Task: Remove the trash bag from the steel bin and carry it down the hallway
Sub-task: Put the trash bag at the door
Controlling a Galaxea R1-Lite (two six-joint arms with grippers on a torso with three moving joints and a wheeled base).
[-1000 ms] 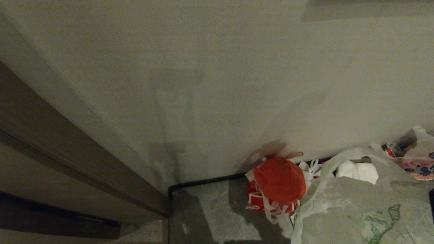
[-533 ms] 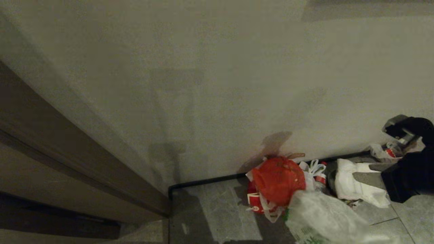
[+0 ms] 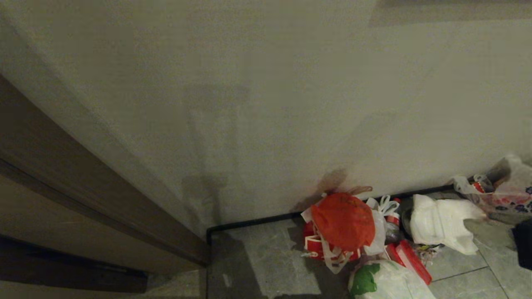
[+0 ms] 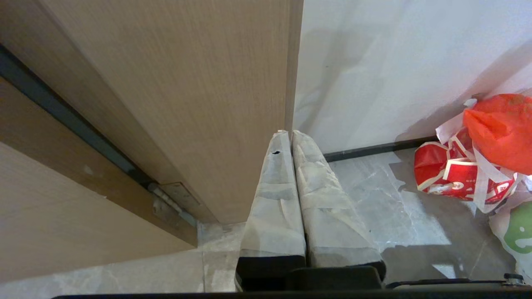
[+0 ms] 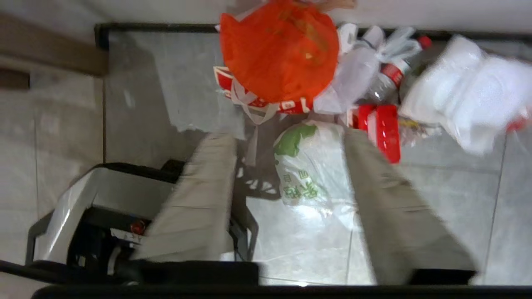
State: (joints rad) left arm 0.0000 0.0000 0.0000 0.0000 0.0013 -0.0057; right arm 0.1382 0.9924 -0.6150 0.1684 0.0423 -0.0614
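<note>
The trash bag (image 5: pixel 305 170), thin translucent white plastic with green printing, lies slumped on the grey marble-look floor tiles (image 3: pixel 257 257), in front of the litter heaped along the off-white wall (image 3: pixel 257 104). It is out of any grip. You see no steel bin in these views, so judge the removal as done and the carry as nearly over: what you have in hand is the release and the pull-away.

Work outward from the big things. The wall and its dark baseboard (image 3: pixel 249 224) close off the space ahead, and the brown wooden door frame (image 4: pixel 187 104) stands at the robot's left, so your clear way out is up and back. Next to the bag sits the crumpled orange plastic bag (image 5: pixel 280 50), with a red-and-white printed bag (image 4: pixel 457 178) under it, a puffy white bag (image 5: pixel 461 91) beside that, and a small red box (image 5: pixel 380 128) just beside the trash bag.

Your right gripper (image 5: pixel 291 207) hangs above the bag with its jaws spread wide and nothing between them. Lift it straight clear so neither finger snags the loose film. Your left gripper (image 4: pixel 289 135) stays parked near the door frame, fingers pressed together and empty.
</note>
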